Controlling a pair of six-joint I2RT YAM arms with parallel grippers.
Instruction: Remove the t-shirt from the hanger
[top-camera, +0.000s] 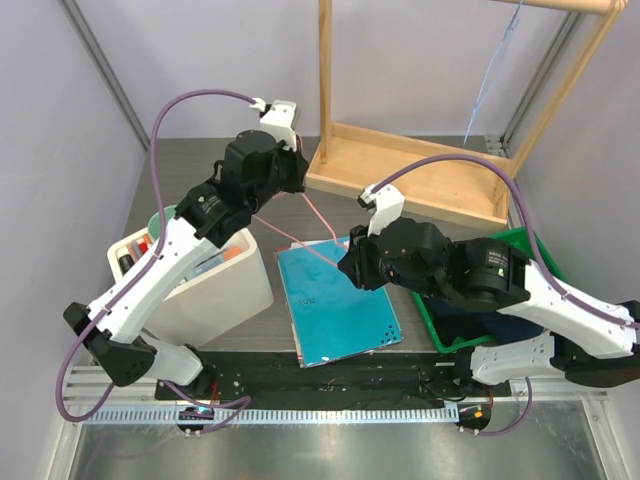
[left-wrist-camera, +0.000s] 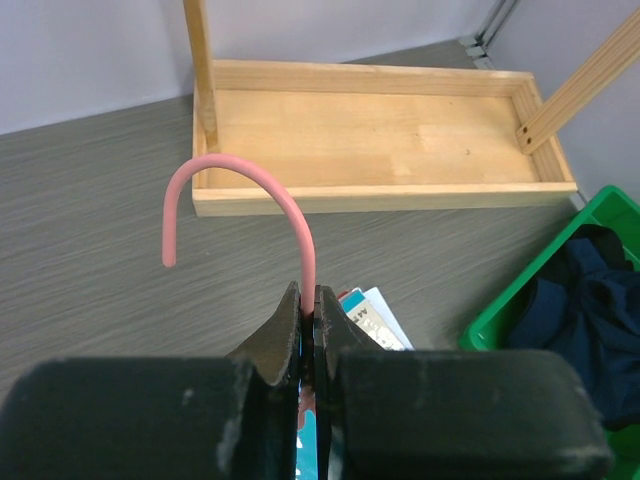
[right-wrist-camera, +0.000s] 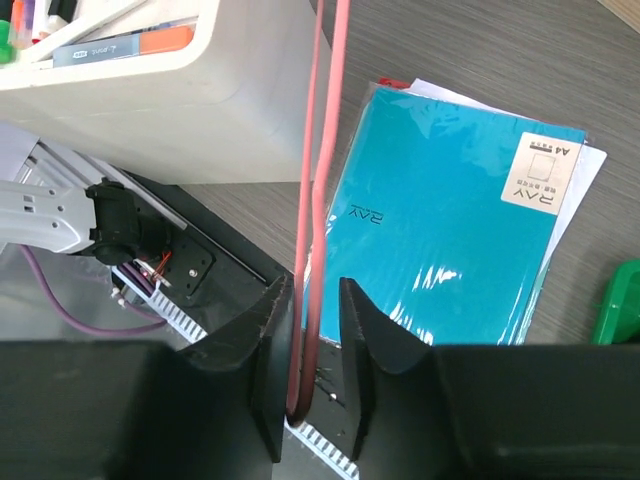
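Looks to me like the main step is pretty much done: the hanger (left-wrist-camera: 240, 170) is bare pink wire with no cloth on it anywhere I can see. The dark blue bundle in the green bin (left-wrist-camera: 510, 297) off to the right is probably the t-shirt (left-wrist-camera: 590, 300), though it's crumpled enough that I wouldn't swear to it. The left gripper (left-wrist-camera: 308, 295) is clenched tight on the hanger's neck just below the hook, with the hook poking up toward the wooden rack (top-camera: 410, 180). The right gripper (right-wrist-camera: 315, 290) has its jaws straddling the far bend of the wire, above the teal pad (top-camera: 335, 300). It isn't pinching, as there's a sliver of daylight on one side, so I'd call it released for now. So what's in hand is just dealing with the empty hanger. For the next move, I'd guess the right claw needs to close squarely on that bend without the thin wire slipping out. After that the arms either move together, since the wire is stiff between them, or one of them lets go first.
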